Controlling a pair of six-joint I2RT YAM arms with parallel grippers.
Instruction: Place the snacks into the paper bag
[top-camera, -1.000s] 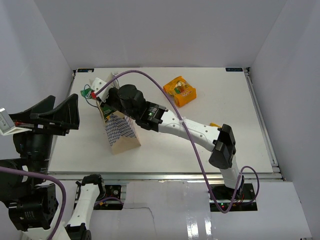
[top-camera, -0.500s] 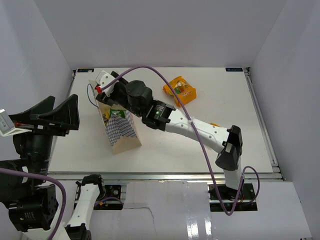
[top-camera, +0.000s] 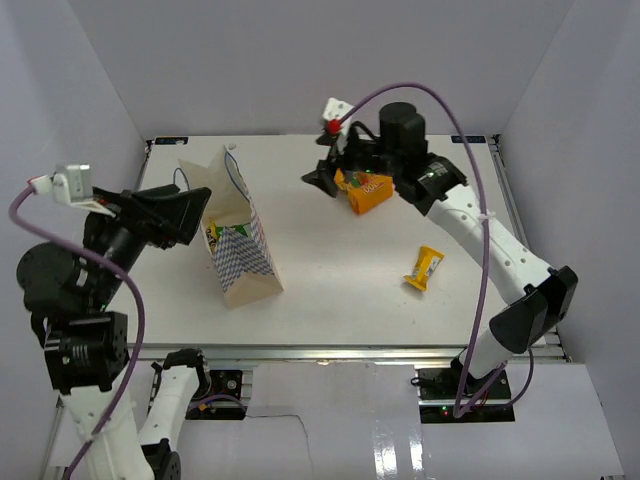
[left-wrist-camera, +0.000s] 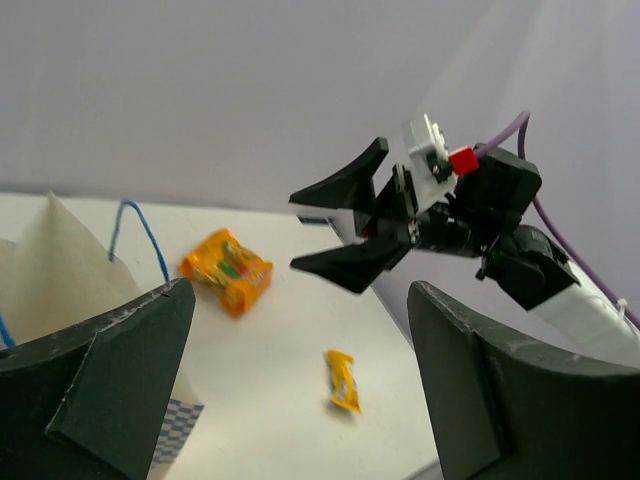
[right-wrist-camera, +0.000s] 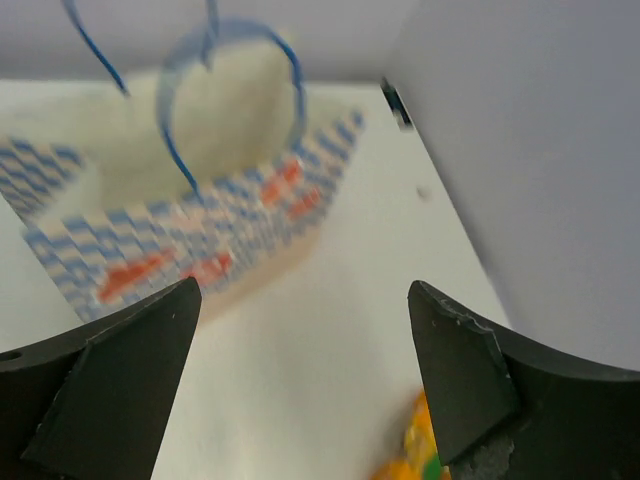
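Presently, right fingers (top-camera: 320, 176) spread wide, empty, moving high above counter, well clear of puffy orange bag (top-camera: 364, 188). Recommend straddling its puffed sides before closing; left fingers (top-camera: 175, 210) wide, beside paper bag (top-camera: 240, 262).

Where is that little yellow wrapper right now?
In the top view, the small yellow wrapper lies alone on the right side of the table, closer to the near edge than the puffy orange bag.

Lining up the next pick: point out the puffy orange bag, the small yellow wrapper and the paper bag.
puffy orange bag (top-camera: 370, 192), top external view, on its printed front face.
small yellow wrapper (top-camera: 424, 268), top external view, on its middle.
paper bag (top-camera: 243, 258), top external view, on its zigzag patterned side.
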